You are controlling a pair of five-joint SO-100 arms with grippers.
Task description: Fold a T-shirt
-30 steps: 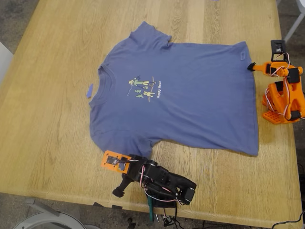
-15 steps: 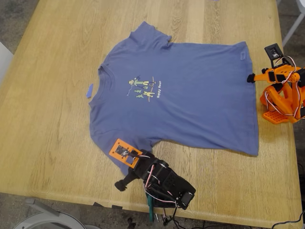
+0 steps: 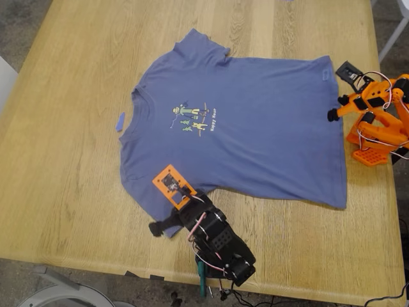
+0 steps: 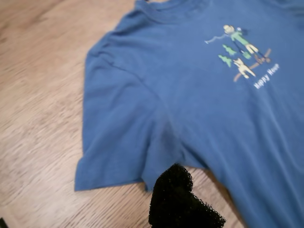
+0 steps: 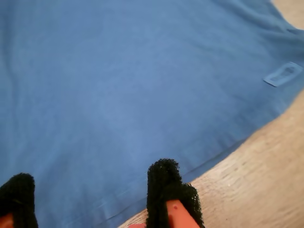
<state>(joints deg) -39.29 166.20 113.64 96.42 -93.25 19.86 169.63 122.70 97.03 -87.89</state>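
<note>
Beside the T-shirt [image 3: 255, 121] hem my second claw [image 5: 90, 190] hovers spread, my first claw's [image 3: 156, 227] spread I cannot tell by the sleeve; folding seems unstarted, next needs pinching fabric.

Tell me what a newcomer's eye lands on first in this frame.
The slate-blue T-shirt lies spread flat across the wooden table, its cartoon print face up. My first gripper sits at the sleeve nearest the exterior view's bottom edge, and my second gripper, jaws open, is at the hem on that view's right.
</note>
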